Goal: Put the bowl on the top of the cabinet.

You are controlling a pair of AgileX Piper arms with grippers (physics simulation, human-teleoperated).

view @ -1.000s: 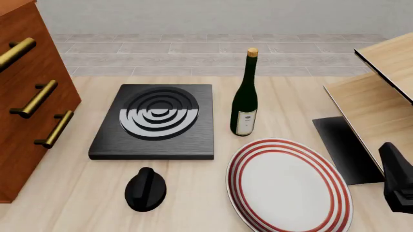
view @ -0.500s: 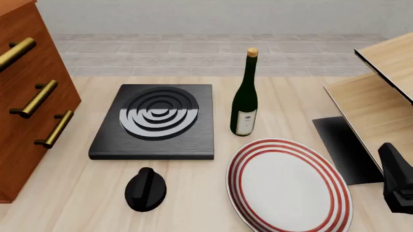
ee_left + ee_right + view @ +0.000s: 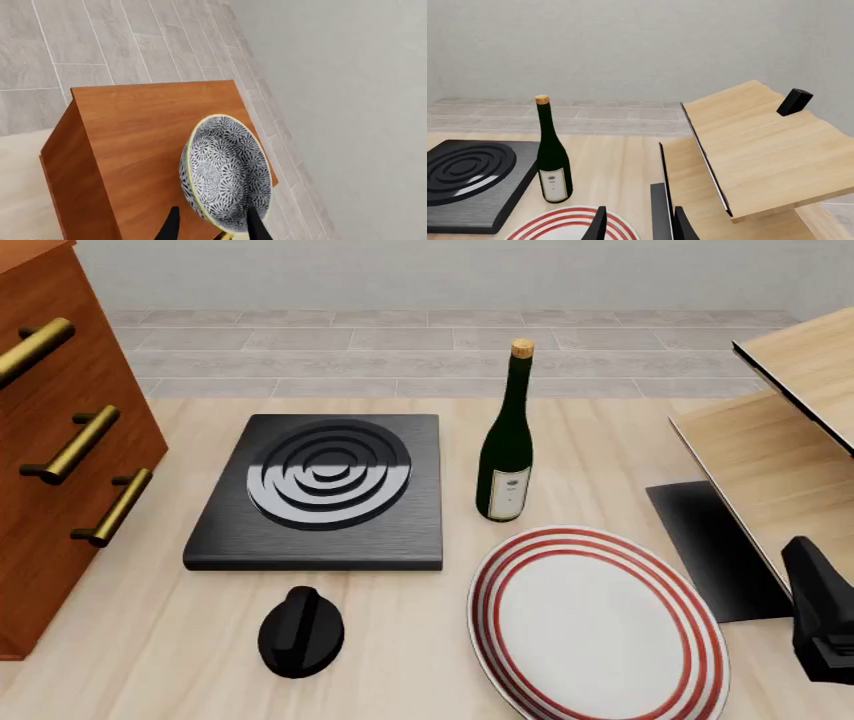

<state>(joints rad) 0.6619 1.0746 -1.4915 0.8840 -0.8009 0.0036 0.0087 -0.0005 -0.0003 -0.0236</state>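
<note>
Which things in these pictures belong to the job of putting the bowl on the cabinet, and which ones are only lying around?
Belong to the job:
- round black-and-white patterned ceramic bowl
- reddish-brown wooden cabinet
- left tool, at the bowl

Only lying around:
- black stove plate
- dark green wine bottle
- white plate with red rings
- black knob
- pale wooden shelf unit

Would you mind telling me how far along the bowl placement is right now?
Done: the bowl is lifted over the cabinet top. In hand: the left gripper straddles its rim, bowl tilted on edge. Left: lowering, releasing. The right gripper is empty near the plate.
</note>
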